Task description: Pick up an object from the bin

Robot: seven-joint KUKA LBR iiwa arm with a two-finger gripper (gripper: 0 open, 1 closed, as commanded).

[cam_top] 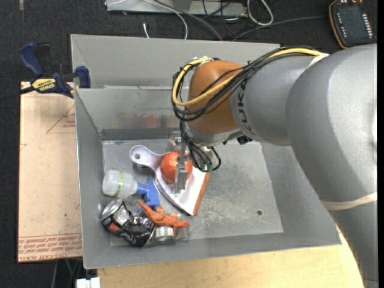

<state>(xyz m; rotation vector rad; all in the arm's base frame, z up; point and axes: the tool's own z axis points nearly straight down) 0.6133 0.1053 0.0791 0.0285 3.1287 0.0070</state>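
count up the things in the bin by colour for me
white: 3 (scoop, bottle, flat card)
orange: 2 (ball, floppy toy)
blue: 1 (piece beside the bottle)
black and silver: 1 (crumpled wrapper)
total: 7, though the heap at lower left may hide more

bin point(240, 197), mid-floor | gripper point(180, 176) over orange ball point(168, 164) against white scoop point(141, 156); white wedge point(193, 197) beneath | lower-left corner: heap point(138, 222) with clear bottle point(117, 183)

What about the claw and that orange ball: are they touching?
Cannot tell. In the camera view the gripper overlaps the orange ball from above, but neither contact nor a gap shows plainly.
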